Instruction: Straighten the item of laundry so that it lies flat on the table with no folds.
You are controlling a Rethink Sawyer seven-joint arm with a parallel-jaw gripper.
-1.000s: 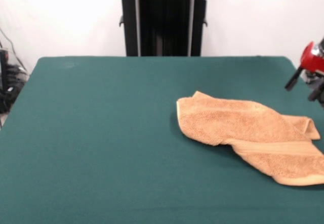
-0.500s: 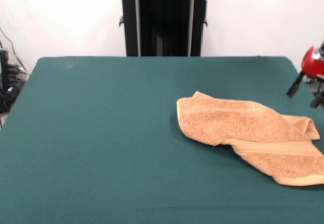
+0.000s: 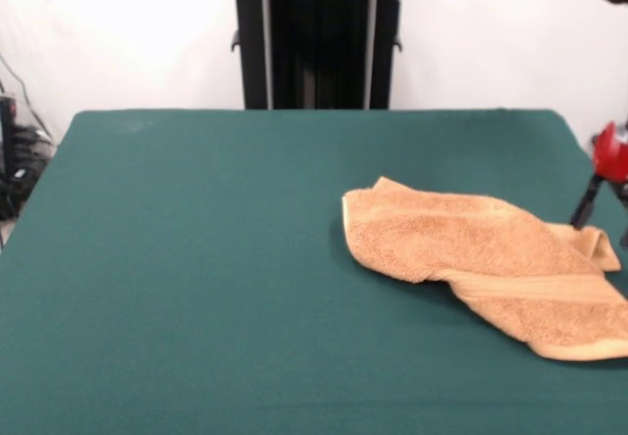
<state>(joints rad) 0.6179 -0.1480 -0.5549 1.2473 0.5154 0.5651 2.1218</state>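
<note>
The item of laundry (image 3: 481,258) is an orange-tan towel lying rumpled on the right half of the green table (image 3: 196,258). Its right part is folded over, with a flat woven band running across the fold and a small flap turned up at the right end. My gripper (image 3: 604,221) hangs at the picture's right edge, just above that turned-up flap. One dark finger (image 3: 586,204) shows below the red wrist, set well to the left of it. The other finger is mostly cut off by the picture's edge. The jaws stand open and hold nothing.
The towel's lower right corner reaches the picture's right edge. Green cloth stretches to the left of the towel and in front of it. Dark cables and gear sit off the table's left side (image 3: 15,160).
My gripper has come down and drifted right, from above the table's far right corner to just over the towel's turned-up flap. The towel has not moved.
</note>
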